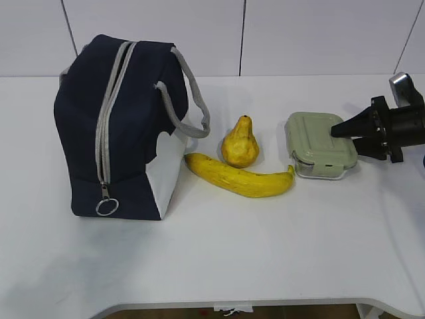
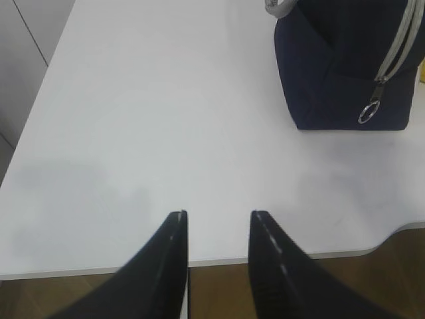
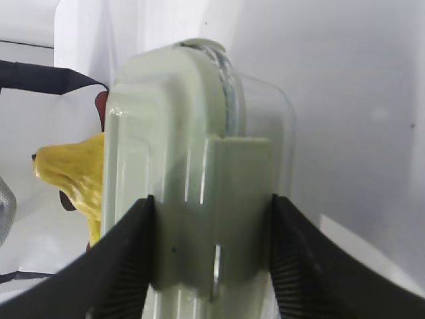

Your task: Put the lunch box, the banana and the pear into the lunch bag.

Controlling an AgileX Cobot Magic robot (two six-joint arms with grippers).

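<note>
Right pincer (image 3: 211, 249) astride sage-green-lidded clear glass lunch box (image 3: 192, 153).

White table (image 1: 219, 266) fills the exterior view, its front edge curving away at both near corners. The lunch bag (image 1: 123, 126) stands upright toward the left edge, navy with a white lower side panel, grey zipper running down its near face to a metal ring pull. Just beside the bag, mid-table, the banana (image 1: 239, 177) lies flat, lengthwise along the front edge. The pear (image 1: 240, 143) stands right behind it, stem up, close against it. Toward the right edge sits the lunch box (image 1: 319, 143), sage-green lid up, near the banana's tip.
</note>
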